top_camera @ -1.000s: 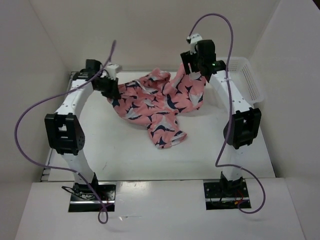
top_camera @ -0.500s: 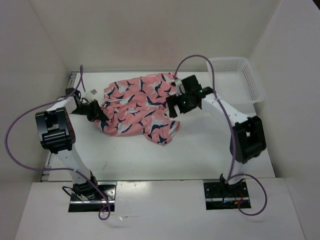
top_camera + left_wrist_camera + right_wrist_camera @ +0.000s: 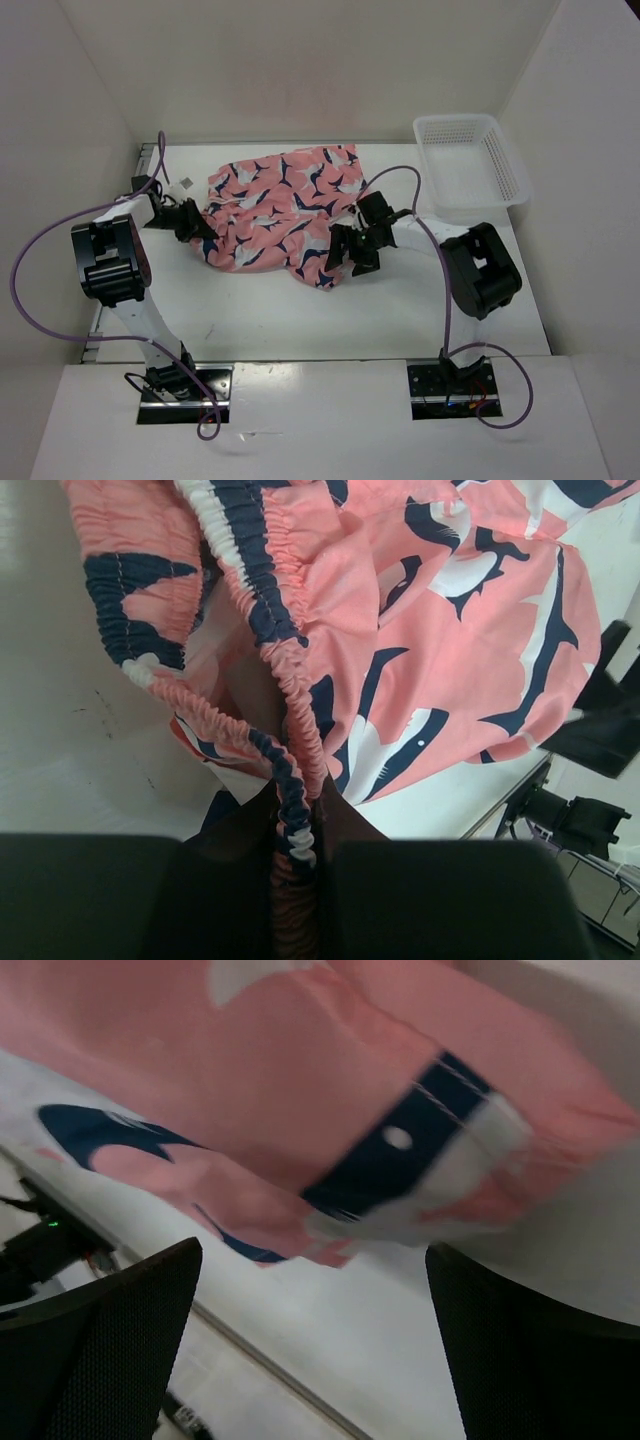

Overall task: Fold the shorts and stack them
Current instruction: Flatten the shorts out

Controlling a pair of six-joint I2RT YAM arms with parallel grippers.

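White tabletop carries salmon-pink shark-printed cloth shorts, long axis upper right to lower left, waistband leftward, clenched by left gripper; right gripper spread wide beside hem

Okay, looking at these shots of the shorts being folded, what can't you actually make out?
Top view: the lower layers of the shorts, hidden under the top layer.
Left wrist view: the left tool's pinch point, buried in bunched waistband.
Right wrist view: the hem's print, blurred; the right tool's fingers, cut off by the bottom edge.
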